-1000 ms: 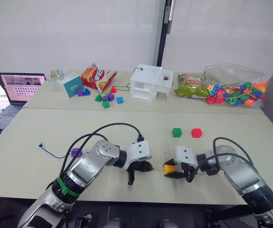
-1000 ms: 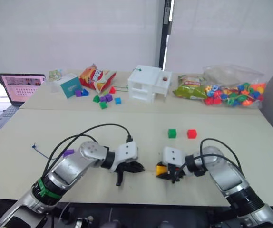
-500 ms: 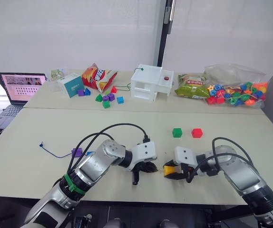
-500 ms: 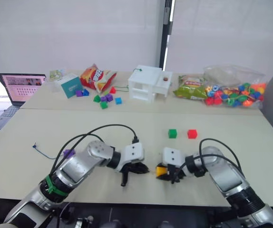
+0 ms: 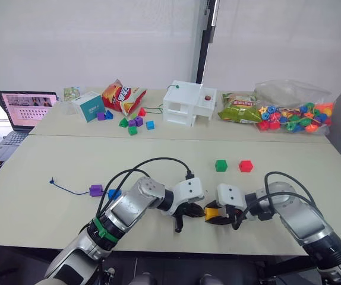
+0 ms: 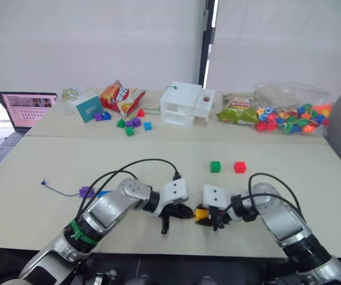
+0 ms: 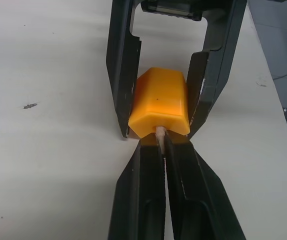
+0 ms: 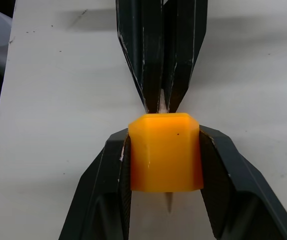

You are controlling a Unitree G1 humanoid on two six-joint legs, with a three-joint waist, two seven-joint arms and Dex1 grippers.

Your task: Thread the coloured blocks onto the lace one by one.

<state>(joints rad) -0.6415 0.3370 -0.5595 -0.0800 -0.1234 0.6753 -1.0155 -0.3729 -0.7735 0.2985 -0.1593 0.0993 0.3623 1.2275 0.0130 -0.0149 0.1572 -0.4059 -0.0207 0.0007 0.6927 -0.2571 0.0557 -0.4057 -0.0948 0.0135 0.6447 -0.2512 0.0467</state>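
My right gripper is shut on the yellow block, holding it just above the table. My left gripper is shut on the lace's pale tip and meets the block from the left, with the tip in the block's hole. The right wrist view shows the yellow block between my fingers and the left gripper pressed against its far face. The dark blue lace trails left across the table with a purple block and a blue block on it. A green block and a red block lie loose behind my right gripper.
On the far table stand a white box, a snack bag, mixed small blocks, a teal box, a green pack and a clear bag of beads. A laptop sits at the far left.
My left gripper has moved right until the lace tip meets the yellow block. The blue block on the lace has come into view. The right gripper has held still.
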